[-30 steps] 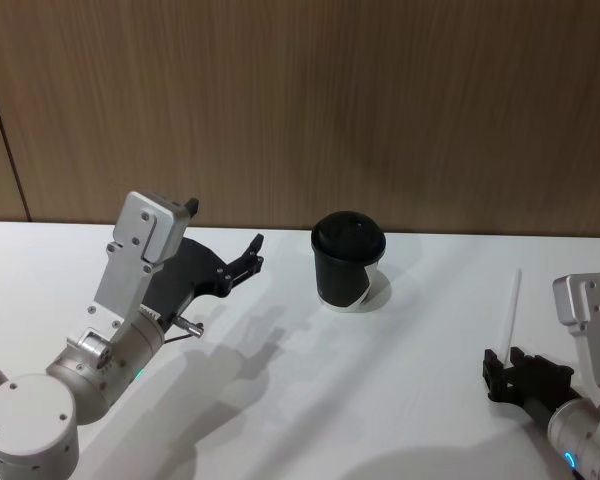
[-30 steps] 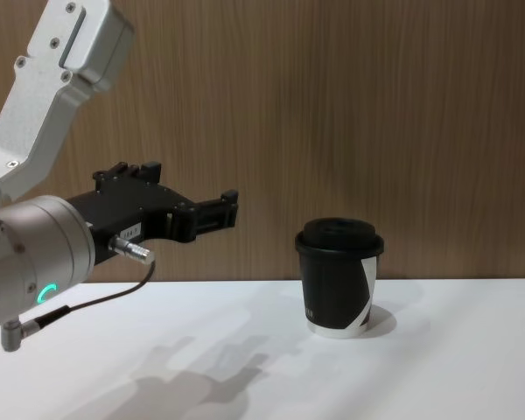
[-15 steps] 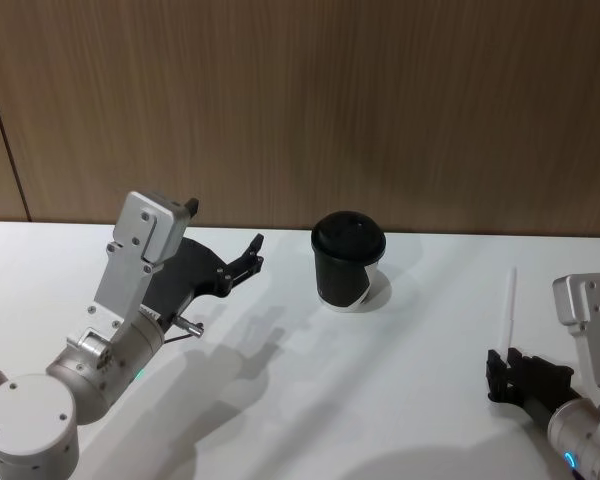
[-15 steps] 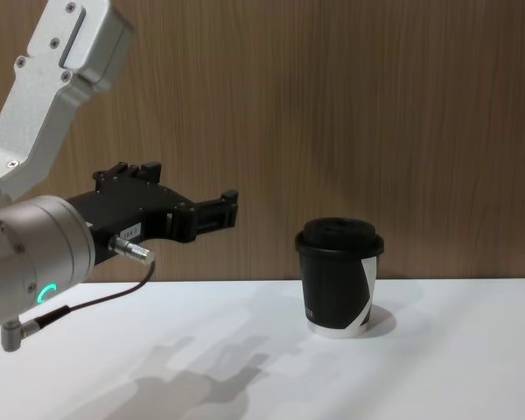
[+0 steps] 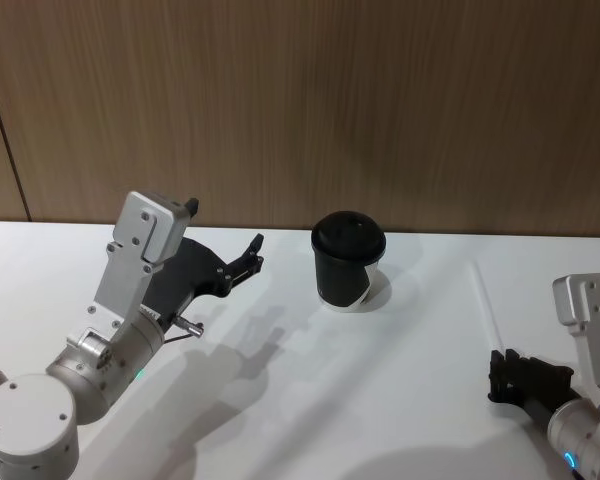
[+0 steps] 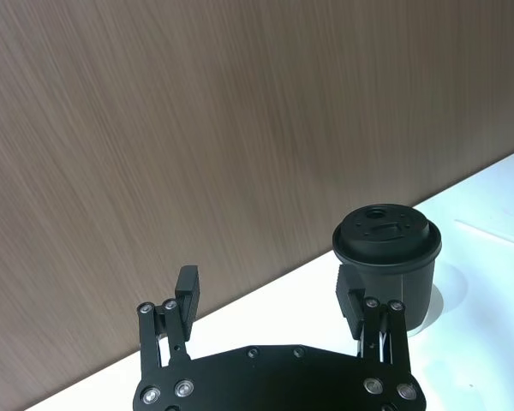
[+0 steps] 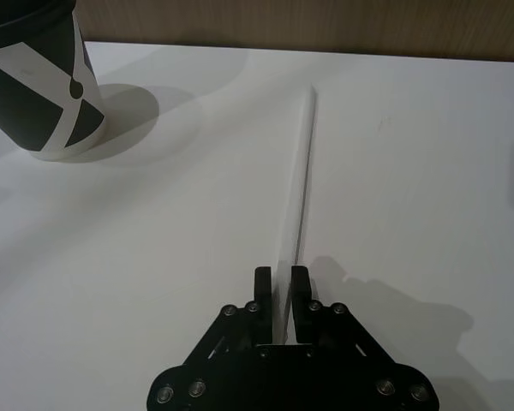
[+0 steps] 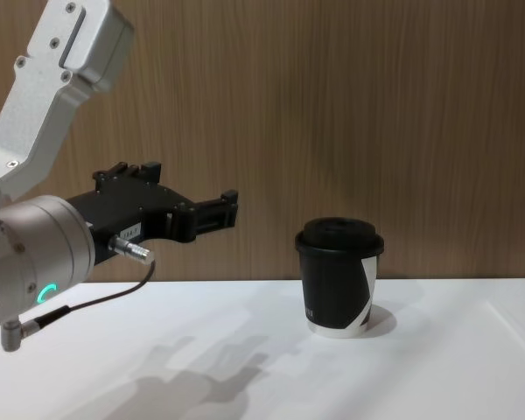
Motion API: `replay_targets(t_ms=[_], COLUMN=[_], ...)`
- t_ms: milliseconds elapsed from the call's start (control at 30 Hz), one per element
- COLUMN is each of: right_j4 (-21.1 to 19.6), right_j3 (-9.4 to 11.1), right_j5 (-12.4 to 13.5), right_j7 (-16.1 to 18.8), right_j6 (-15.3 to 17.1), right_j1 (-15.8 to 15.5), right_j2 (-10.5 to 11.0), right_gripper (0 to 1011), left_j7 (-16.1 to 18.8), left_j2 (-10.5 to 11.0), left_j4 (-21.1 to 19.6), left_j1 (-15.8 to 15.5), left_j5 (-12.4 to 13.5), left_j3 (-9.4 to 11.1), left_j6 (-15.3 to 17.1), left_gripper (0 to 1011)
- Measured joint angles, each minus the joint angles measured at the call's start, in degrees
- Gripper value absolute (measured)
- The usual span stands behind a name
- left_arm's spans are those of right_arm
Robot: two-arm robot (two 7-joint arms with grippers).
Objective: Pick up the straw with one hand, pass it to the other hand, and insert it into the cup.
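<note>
The white straw (image 5: 486,302) runs low over the table on the right, its far tip pointing toward the back wall. My right gripper (image 5: 497,364) is shut on its near end; in the right wrist view the straw (image 7: 301,180) runs forward from between the closed fingers (image 7: 263,282). The black cup (image 5: 348,262) with its domed lid stands upright at the table's middle back, to the left of the straw's tip. My left gripper (image 5: 254,252) hovers open and empty to the left of the cup (image 6: 385,257), above the table.
A wooden wall stands close behind the white table (image 5: 380,400). The left arm's silver body (image 8: 35,254) and cable hang over the left side. Open tabletop lies between the cup (image 8: 339,280) and the right gripper.
The straw in the right gripper has swung: its far tip moved left. The left arm and cup stayed still.
</note>
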Motion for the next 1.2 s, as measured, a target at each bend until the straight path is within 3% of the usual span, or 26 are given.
replay_targets(t_ms=[633, 933, 1200], right_j4=[0.39, 1.61, 2.15], right_j3=[0.00, 0.15, 0.54], right_j5=[-0.26, -1.68, -2.75], right_j7=[0.35, 1.43, 4.08], right_j6=[-0.78, -4.59, -10.27], right_j1=[0.17, 0.68, 1.34], right_j2=[0.35, 1.85, 4.12], right_gripper=[9, 2, 2], left_j7=[0.00, 0.00, 0.00], left_j2=[0.00, 0.00, 0.00], left_j4=[0.00, 0.00, 0.00], left_j1=[0.00, 0.00, 0.00], left_j5=[0.00, 0.00, 0.00], left_j3=[0.00, 0.00, 0.00], left_j6=[0.00, 0.00, 0.00], left_gripper=[1003, 1003, 1003])
